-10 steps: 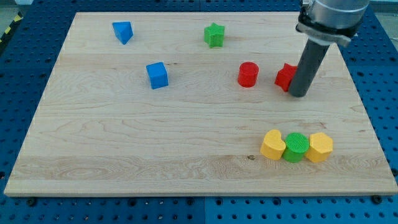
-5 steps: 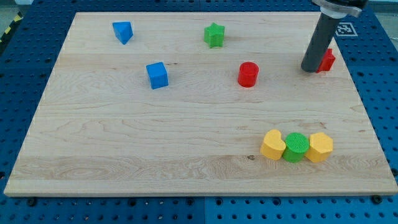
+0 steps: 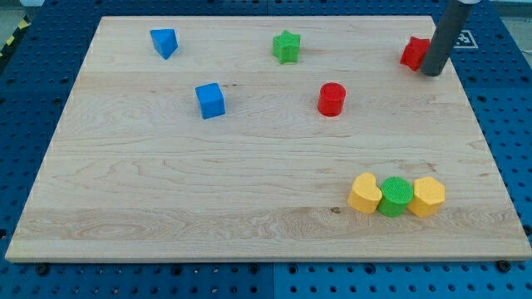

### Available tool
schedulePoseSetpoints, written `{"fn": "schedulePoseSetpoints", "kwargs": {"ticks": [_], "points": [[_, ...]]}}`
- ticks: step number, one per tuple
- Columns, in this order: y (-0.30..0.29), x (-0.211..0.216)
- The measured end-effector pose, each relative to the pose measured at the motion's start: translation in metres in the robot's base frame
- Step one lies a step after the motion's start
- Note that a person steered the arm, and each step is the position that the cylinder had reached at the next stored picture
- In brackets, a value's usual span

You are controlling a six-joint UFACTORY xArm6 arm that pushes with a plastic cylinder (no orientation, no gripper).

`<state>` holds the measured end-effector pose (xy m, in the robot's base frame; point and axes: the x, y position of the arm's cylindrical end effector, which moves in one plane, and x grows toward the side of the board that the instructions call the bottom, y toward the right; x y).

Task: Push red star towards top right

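The red star (image 3: 413, 52) lies near the board's top right corner, partly hidden behind my rod. My tip (image 3: 432, 72) rests on the board just to the star's lower right, touching or almost touching it. The rod rises out of the view's top.
A red cylinder (image 3: 332, 99) stands left of the star, lower down. A green star (image 3: 287, 46) is at the top middle. A blue triangular block (image 3: 165, 41) and a blue cube (image 3: 210, 100) are at the upper left. A yellow block (image 3: 364, 193), green cylinder (image 3: 396, 197) and yellow hexagon (image 3: 428, 196) line up at the lower right.
The red star has been pushed up and to the right, from beside the red cylinder to near the top right corner. My tip has moved up and right with it.
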<state>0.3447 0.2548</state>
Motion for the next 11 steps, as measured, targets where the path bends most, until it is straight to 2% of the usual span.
{"fn": "schedulePoseSetpoints", "kwargs": {"ticks": [1, 2, 6, 11], "points": [[0.000, 0.034], [0.000, 0.042], [0.000, -0.040], [0.006, -0.055]]}}
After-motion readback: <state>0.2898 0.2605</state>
